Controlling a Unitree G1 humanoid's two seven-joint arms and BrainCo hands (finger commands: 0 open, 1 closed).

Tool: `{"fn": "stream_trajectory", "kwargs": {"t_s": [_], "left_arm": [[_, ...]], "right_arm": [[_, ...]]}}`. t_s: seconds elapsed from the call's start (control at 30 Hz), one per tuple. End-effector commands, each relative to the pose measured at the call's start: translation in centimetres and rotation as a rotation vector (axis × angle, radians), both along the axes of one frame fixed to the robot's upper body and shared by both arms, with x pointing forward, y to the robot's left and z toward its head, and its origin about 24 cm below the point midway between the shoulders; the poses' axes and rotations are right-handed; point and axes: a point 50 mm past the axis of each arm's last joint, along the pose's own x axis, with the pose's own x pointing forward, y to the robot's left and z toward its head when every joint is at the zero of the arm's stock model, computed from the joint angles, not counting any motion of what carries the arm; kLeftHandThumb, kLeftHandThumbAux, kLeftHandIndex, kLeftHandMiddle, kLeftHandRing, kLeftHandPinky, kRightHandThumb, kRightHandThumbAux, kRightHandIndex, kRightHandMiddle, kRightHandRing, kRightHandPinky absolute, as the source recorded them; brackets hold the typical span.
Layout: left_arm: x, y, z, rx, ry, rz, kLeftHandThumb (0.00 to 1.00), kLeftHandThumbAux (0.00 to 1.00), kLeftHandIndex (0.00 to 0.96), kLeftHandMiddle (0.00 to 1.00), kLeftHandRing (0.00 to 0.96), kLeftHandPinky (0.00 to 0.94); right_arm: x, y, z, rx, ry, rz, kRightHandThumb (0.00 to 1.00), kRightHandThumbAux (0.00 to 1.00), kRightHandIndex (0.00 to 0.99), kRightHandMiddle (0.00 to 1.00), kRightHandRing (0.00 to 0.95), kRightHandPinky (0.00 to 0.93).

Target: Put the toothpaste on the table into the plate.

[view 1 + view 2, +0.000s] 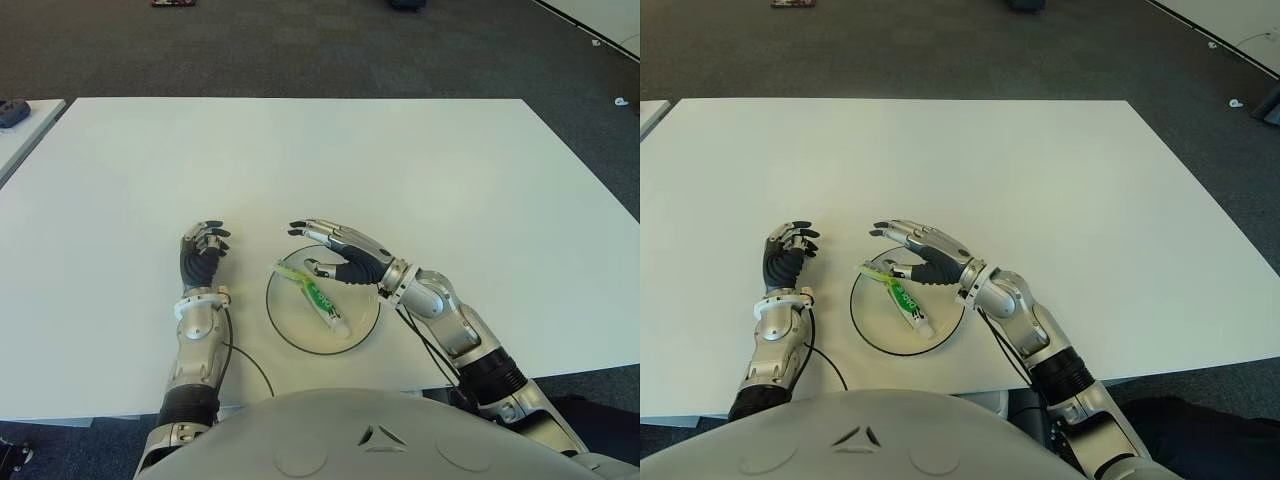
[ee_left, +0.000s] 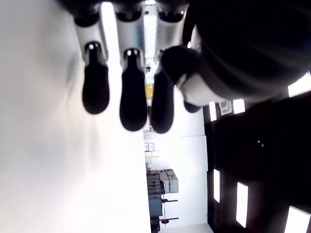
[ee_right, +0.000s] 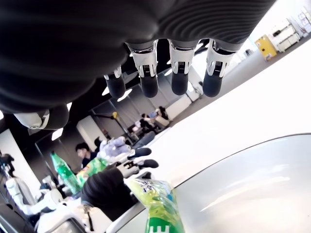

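A green and white toothpaste tube [image 1: 318, 296] lies inside the round clear plate [image 1: 356, 326] near the table's front edge, its cap end toward me. My right hand [image 1: 335, 248] hovers over the plate's far side, fingers spread and holding nothing; the right wrist view shows the tube [image 3: 160, 211] lying free below the fingers [image 3: 179, 73]. My left hand [image 1: 202, 250] shows left of the plate with fingers curled and nothing in them.
The white table [image 1: 320, 160] stretches wide beyond the plate. A black cable [image 1: 250, 362] runs from the left wrist over the table's front edge. Dark carpet lies beyond the far edge, and another white table corner [image 1: 25, 125] stands at far left.
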Motion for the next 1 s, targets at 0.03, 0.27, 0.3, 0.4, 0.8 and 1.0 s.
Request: {"fn": "stream_trajectory", "kwargs": {"t_s": [0.03, 0.27, 0.3, 0.4, 0.8, 1.0], "left_arm": [[-0.6, -0.1, -1.0, -0.021, 0.056, -0.004, 0.834, 0.677, 0.401, 0.516, 0.634, 0.616], [-0.6, -0.1, -1.1, -0.011, 0.060, -0.003, 0.834, 0.678, 0.401, 0.513, 0.628, 0.602], [-0.6, -0.1, -1.1, -0.011, 0.060, -0.004, 0.834, 0.678, 0.401, 0.512, 0.627, 0.600], [-0.5, -0.1, -1.1, -0.016, 0.063, 0.003, 0.834, 0.678, 0.401, 0.509, 0.621, 0.593], [-0.5, -0.3, -1.0, -0.009, 0.054, 0.000, 0.833, 0.679, 0.400, 0.503, 0.615, 0.596], [-0.4, -0.3, -0.9, -0.001, 0.044, -0.019, 0.834, 0.679, 0.401, 0.504, 0.620, 0.601]], "right_arm": [[0.3, -1.1, 0.8, 0.064, 0.061, -0.047, 0.536, 0.160, 0.000, 0.000, 0.000, 0.000], [0.3, -2.9, 1.1, 0.223, 0.203, -0.136, 0.534, 0.178, 0.000, 0.000, 0.000, 0.000], [0.4, -2.9, 1.1, 0.230, 0.208, -0.139, 0.533, 0.180, 0.000, 0.000, 0.000, 0.000], [1.1, -3.6, 0.5, 0.354, 0.200, -0.255, 0.493, 0.232, 0.000, 0.000, 0.000, 0.015], [1.8, -5.7, -1.3, 0.889, 0.290, -0.604, 0.397, 0.573, 0.237, 0.242, 0.294, 0.387], [1.5, -7.8, -3.6, 0.917, 0.308, -0.790, 0.640, 0.704, 0.401, 0.394, 0.422, 0.467]]}}
